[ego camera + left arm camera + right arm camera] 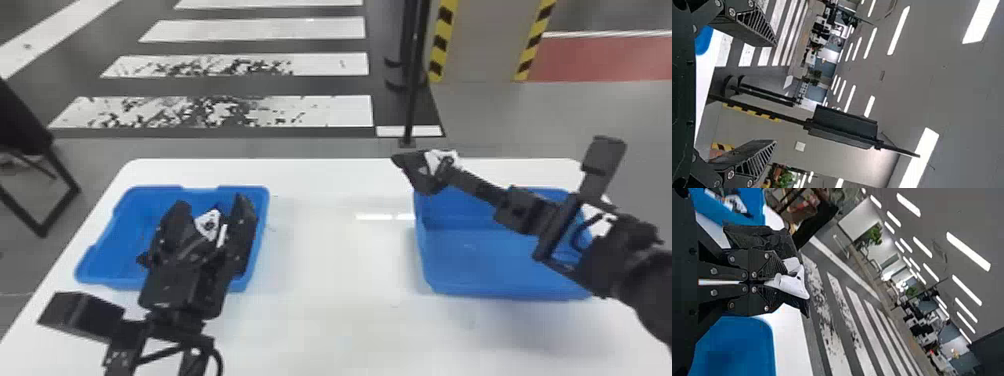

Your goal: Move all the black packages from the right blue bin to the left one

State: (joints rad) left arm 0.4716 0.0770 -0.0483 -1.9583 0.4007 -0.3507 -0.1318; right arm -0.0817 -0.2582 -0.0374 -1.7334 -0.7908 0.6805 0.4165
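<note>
White worktop (325,315), near; left gripper (212,202), jaws apart over left blue bin (112,260); right gripper (779,281), jaws clamped on one black package (420,175) above right blue bin's (475,255) inner far corner, which I judge light, limp, slippery, best pinched deep across a gathered fold.

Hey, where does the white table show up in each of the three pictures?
Head view: the white table runs under and between both blue bins.
Left wrist view: the table is a pale strip near the floor stripes.
Right wrist view: the table shows beside a blue bin.
Shared landmark: white floor stripes.
</note>
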